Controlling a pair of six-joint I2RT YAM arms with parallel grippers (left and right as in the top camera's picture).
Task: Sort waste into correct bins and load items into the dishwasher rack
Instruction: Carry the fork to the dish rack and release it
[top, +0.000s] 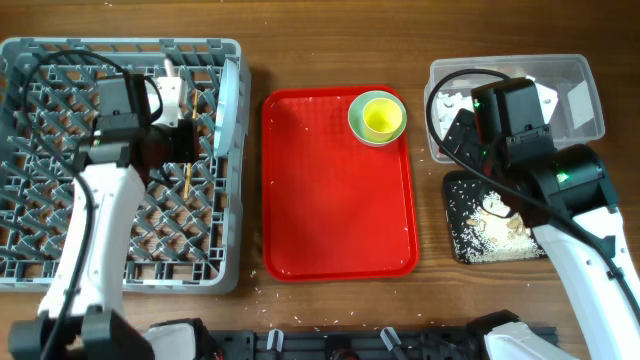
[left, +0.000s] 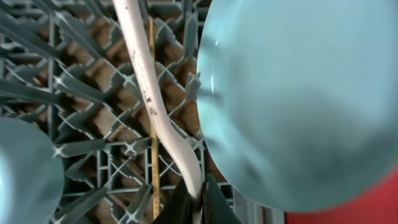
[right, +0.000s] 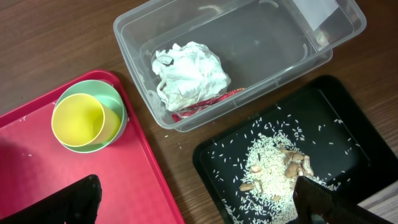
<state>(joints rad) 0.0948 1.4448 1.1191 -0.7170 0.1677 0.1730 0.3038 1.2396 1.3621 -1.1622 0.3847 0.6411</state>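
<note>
White plastic fork (left: 149, 99) is pinched in the left gripper (left: 194, 200) over the dishwasher rack (left: 74, 87), near its 1 o'clock corner beside the standing plate (left: 298, 93) — let go askew, it may slip through the lattice, though its tip is hidden. The right gripper (right: 193, 205) gapes wide, empty.

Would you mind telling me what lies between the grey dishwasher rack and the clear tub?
In the overhead view, the red serving tray lies between rack and tub, carrying the yellow-green cup in a pale bowl.

My left gripper (left: 198, 202), bottom centre of its wrist view, pinched on fork (left: 149, 93), my right gripper (right: 196, 202) spread wide, fingers at lower corners
</note>
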